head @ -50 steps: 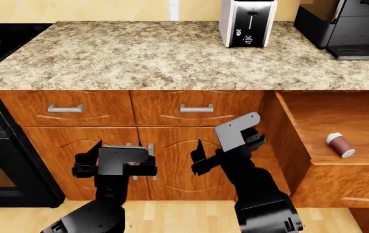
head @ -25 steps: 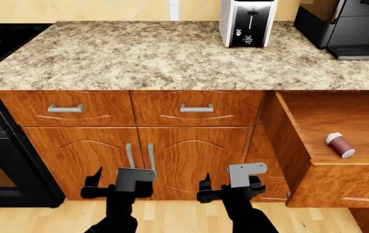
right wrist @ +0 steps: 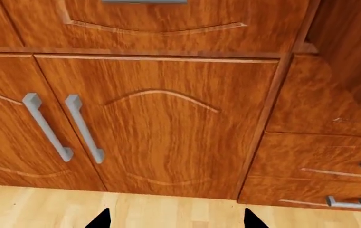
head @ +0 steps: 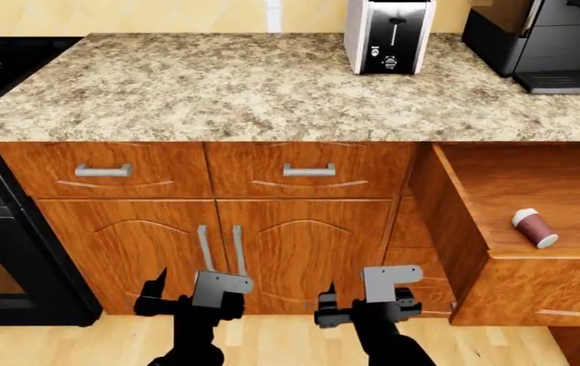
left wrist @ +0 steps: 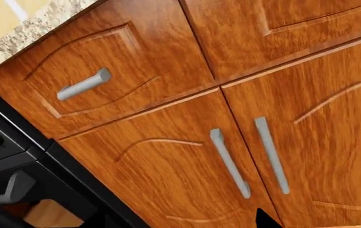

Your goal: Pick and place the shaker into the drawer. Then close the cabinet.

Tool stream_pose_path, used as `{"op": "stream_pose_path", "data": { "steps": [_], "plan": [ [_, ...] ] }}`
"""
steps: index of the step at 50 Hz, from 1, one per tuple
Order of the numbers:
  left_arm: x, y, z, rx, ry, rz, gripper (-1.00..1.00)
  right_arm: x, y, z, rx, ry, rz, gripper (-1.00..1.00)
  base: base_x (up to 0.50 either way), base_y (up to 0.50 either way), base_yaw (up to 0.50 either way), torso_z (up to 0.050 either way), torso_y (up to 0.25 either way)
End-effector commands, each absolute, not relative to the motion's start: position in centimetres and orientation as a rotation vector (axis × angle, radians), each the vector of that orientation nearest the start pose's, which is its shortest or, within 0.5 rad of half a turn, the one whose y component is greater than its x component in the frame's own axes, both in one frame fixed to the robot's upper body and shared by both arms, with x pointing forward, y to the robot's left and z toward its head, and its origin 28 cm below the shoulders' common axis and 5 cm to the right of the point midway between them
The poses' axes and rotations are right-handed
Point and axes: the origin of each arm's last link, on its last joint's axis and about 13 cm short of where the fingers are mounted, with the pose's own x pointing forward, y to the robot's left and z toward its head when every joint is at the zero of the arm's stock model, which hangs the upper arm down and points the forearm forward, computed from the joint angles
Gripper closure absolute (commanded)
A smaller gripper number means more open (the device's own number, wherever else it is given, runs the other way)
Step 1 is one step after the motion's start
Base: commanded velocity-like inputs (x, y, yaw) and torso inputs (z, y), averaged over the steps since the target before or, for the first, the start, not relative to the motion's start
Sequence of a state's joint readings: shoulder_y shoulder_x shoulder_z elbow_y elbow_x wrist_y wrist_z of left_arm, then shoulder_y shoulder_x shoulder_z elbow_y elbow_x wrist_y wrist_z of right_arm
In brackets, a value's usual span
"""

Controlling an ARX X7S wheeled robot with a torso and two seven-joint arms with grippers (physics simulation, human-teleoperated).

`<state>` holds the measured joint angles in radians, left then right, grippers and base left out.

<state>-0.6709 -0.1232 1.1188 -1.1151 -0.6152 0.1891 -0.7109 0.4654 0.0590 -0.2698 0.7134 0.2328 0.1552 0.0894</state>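
Black fingers of our right gripper [head: 366, 307] are spread wide, holding nothing; shaker [head: 534, 227] lies in the drawer [head: 534, 286], well up-right.

Light is even and bright in all three views, flat as a simulator's render, with no visible lamp. The cabinet [head: 301, 244] wood shows a soft gloss, brightest on its door panels in the wrist views. A dim band of shadow lies under the front edge of the counter [head: 249, 91]. Everything is sharp from near to far; no blur, grain or bending at the edges.
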Motion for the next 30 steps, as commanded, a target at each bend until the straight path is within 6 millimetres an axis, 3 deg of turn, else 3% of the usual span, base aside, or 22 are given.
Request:
{"op": "stream_pose_path", "data": {
  "steps": [1,5,30],
  "plan": [
    [29.13,18.9,-3.94,0.421,0.278,0.186,-1.0,28.64,-7.98,-2.63,-0.011,0.447,0.08,-1.0,0.0,0.0,0.0,0.0,0.0],
    [29.09,19.0,-3.87,0.384,0.262,0.194,-1.0,28.71,-8.04,-2.73,-0.006,0.451,0.078,-1.0,0.0,0.0,0.0,0.0,0.0],
    [28.86,19.03,-3.63,0.351,0.242,0.153,-1.0,28.66,-7.86,-2.71,-0.036,0.466,0.109,-1.0,-0.02,0.5,0.0,0.0,0.0]
  ]
}}
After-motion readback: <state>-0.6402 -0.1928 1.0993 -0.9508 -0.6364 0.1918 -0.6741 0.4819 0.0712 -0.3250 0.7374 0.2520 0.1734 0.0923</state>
